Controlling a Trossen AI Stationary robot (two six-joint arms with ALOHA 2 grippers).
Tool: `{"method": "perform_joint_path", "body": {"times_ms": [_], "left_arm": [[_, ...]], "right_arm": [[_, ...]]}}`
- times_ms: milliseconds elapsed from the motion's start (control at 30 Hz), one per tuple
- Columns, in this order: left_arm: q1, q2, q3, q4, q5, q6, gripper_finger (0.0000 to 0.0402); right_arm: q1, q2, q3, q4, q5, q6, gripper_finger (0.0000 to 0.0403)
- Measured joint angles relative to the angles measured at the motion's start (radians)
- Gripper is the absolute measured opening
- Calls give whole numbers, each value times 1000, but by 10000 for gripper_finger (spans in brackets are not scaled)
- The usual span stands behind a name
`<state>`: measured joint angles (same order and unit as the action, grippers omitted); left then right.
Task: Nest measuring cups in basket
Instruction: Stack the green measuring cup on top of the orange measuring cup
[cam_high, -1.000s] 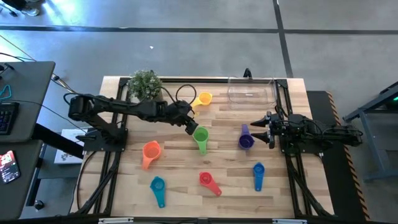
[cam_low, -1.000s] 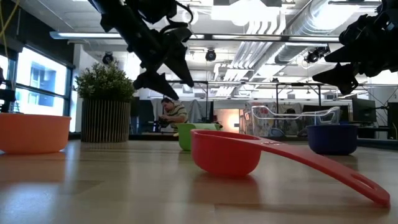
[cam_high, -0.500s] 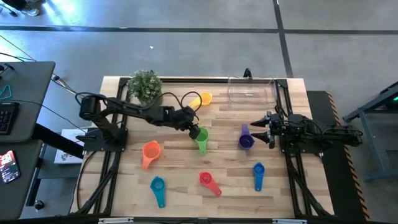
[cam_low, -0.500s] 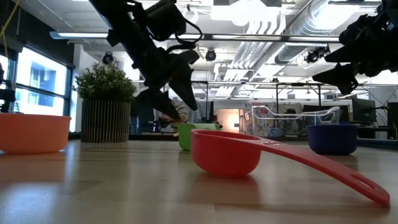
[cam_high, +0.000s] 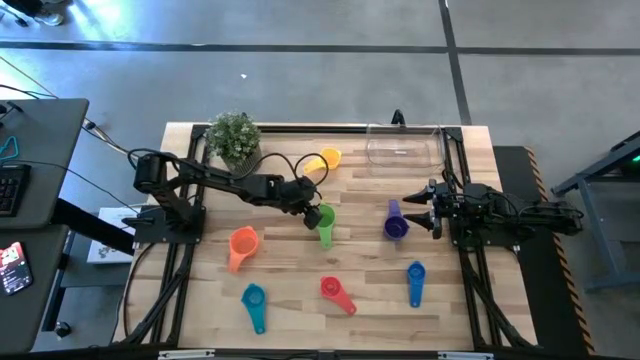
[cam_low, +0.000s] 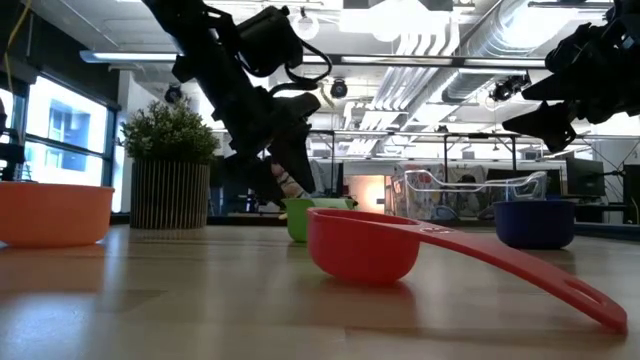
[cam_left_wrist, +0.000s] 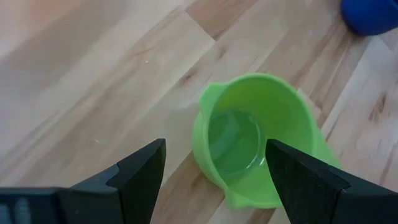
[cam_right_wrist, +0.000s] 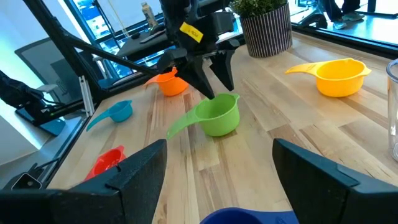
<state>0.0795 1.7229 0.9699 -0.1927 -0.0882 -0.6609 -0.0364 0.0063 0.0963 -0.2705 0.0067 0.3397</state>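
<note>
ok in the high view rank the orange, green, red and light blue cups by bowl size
1. orange cup, clearly largest
2. green cup
3. red cup and light blue cup: they look alike, so no ranking between them

2 dark jointed arms — black cables, yellow label near left claw (cam_right_wrist: 208, 71).

The left arm reaches across the table, its left gripper (cam_high: 311, 212) lowered just over the green cup (cam_high: 322, 218), fingers spread; the right gripper (cam_high: 413, 210) waits beside the purple cup (cam_high: 396, 226), fingers apart.
</note>
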Motion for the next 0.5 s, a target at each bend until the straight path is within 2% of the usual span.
{"method": "perform_joint_path", "body": {"times_ms": [500], "left_arm": [[-2,51,0,20,-6,-1,266]], "right_arm": [[0,0,0,0,0,0,284]]}}
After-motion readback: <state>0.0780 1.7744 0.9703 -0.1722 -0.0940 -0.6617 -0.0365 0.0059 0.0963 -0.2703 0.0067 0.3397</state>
